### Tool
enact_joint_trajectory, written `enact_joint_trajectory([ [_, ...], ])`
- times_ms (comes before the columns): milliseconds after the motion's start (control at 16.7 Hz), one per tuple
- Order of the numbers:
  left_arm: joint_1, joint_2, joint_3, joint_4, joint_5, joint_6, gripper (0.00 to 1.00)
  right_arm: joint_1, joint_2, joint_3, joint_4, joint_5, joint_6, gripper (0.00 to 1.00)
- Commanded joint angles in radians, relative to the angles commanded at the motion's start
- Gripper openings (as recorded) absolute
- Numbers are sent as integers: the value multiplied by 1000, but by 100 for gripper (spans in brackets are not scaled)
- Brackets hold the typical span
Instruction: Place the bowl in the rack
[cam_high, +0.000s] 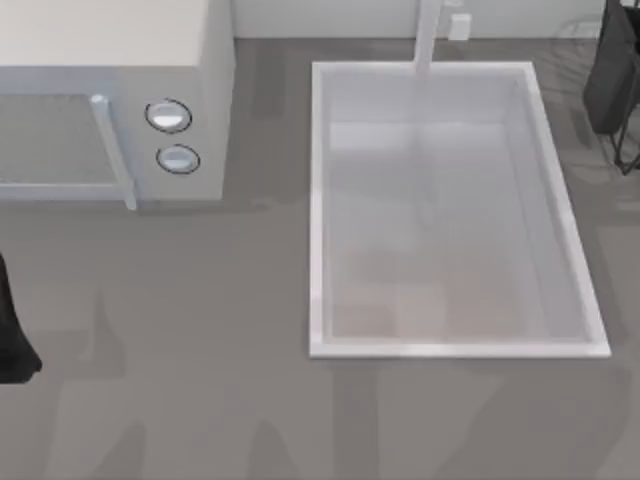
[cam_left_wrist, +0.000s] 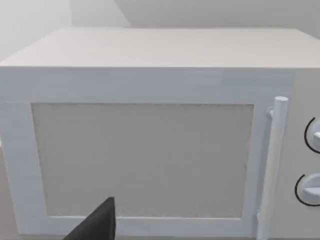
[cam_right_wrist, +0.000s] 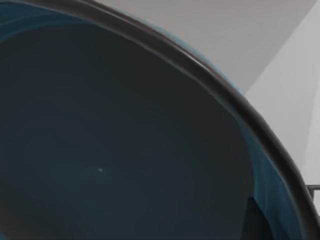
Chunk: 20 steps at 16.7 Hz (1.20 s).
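**Bowl close to the right wrist, near the rack at the far right**

Grey tabletop (cam_high: 200, 330) carrying a white microwave (cam_high: 110, 100) at far left and a white sink basin (cam_high: 318, 200), which holds nothing. You see the bowl (cam_right_wrist: 110, 140) close against the right wrist camera, its dark rim (cam_right_wrist: 210, 75) arcing across; whether the right jaws grip it cannot be told. Judge it rigid, glazed, slippery and breakable: hold it by the rim. The rack (cam_high: 625, 150) shows as thin wires at the far right edge. The left arm (cam_high: 12, 330) is parked at the left edge.

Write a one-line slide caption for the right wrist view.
Close view into the round, deep-blue glazed bowl, its thin dark rim curving across grey counter, with a thin dark wire just beyond.
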Motion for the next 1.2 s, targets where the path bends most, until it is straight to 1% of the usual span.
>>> enact_joint_trajectory([
  [240, 0, 0, 0, 0, 0, 0, 100, 0, 0, 0, 0, 0, 0, 0],
  [1020, 0, 0, 0, 0, 0, 0, 100, 0, 0, 0, 0, 0, 0, 98],
  [1080, 0, 0, 0, 0, 0, 0, 100, 0, 0, 0, 0, 0, 0, 100],
  [1200, 0, 0, 0, 0, 0, 0, 100, 0, 0, 0, 0, 0, 0, 100],
])
